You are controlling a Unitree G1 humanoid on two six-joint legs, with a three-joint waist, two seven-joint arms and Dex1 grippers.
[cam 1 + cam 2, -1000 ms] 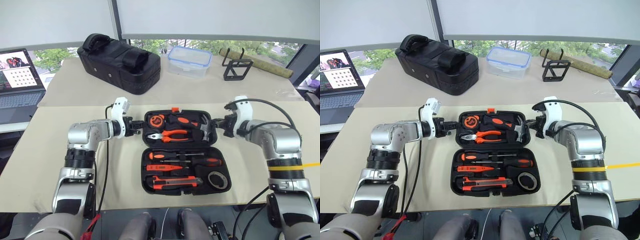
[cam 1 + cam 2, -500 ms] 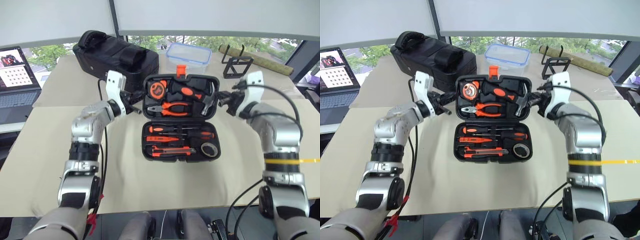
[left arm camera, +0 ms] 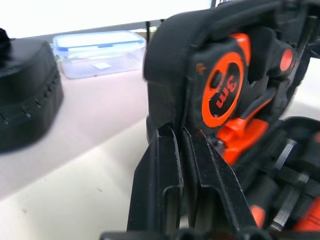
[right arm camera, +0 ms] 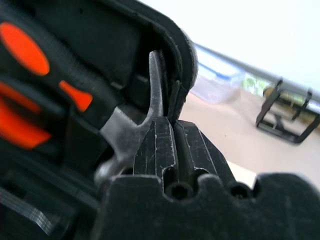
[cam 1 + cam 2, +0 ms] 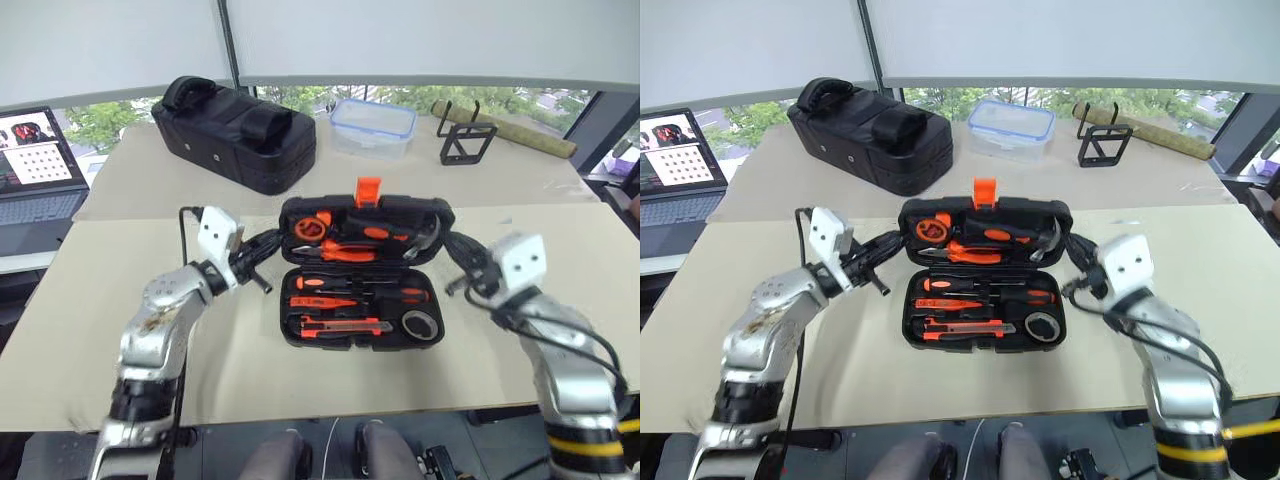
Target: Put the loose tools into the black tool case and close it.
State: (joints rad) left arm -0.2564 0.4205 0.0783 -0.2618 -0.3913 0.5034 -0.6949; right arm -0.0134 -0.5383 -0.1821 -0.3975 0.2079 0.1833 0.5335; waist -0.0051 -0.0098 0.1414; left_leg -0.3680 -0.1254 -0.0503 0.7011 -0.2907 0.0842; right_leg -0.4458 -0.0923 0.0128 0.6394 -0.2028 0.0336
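Bright, even daylight comes through the windows (image 5: 420, 95) behind the tabletop (image 5: 300, 370), leaving only faint, soft shadows. The pale blinds burn out white in the wrist views, where each pincer's fingers (image 3: 165, 200) sit close and soft-focused. Both arms show slight motion blur.

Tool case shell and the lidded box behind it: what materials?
Tool case: looks like matte black moulded plastic, with rounded corners, shaped recesses and an orange latch. Lidded box: probably clear glossy plastic, see-through walls under a blue-rimmed lid.
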